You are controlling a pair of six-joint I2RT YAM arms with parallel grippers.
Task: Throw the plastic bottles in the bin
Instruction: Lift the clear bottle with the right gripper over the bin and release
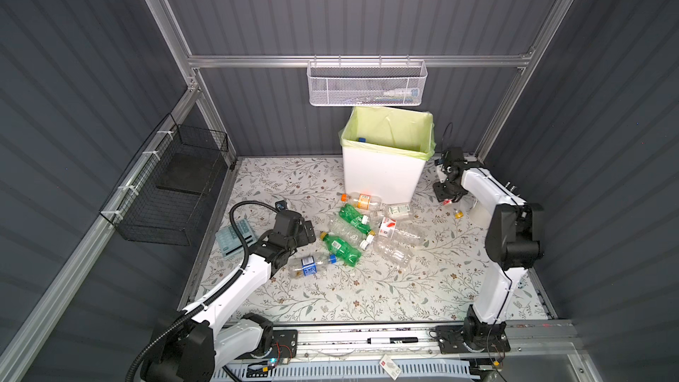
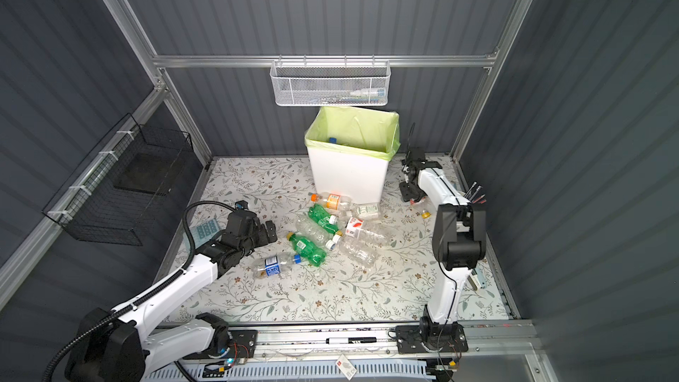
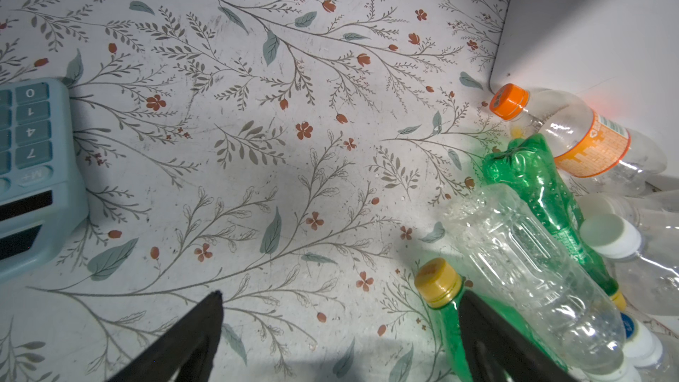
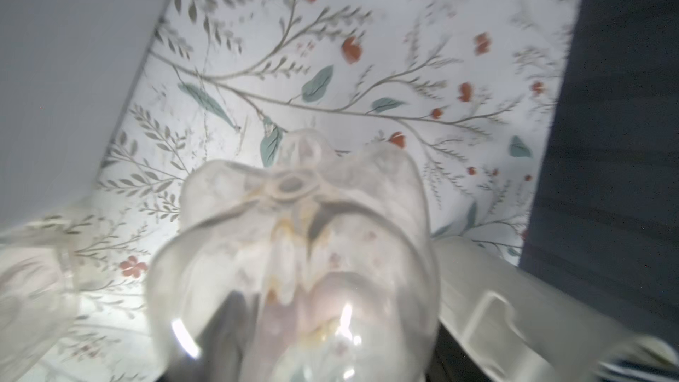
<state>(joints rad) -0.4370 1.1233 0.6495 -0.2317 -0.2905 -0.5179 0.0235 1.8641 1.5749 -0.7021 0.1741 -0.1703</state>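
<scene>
The white bin [image 1: 382, 174] with its pale green liner stands at the back; in both top views a blue cap [image 2: 333, 140] shows inside it. Several plastic bottles lie in front: an orange-capped one [image 1: 362, 201], two green ones [image 1: 341, 248], a blue-labelled one [image 1: 310, 266] and clear ones [image 1: 391, 253]. My left gripper [image 1: 306, 233] hovers open beside the pile, one of its fingers [image 3: 474, 325] next to the yellow-capped green bottle [image 3: 446, 325]. Right of the bin, my right gripper [image 1: 446, 196] is above the table, jaws closed on a clear bottle [image 4: 294, 259] whose base fills the blurred right wrist view.
A blue calculator [image 1: 235, 238] lies left of my left gripper. A translucent white container [image 4: 514, 306] sits by my right gripper. A black wire basket [image 1: 172, 185] hangs on the left wall, a white mesh basket [image 1: 367, 84] above the bin.
</scene>
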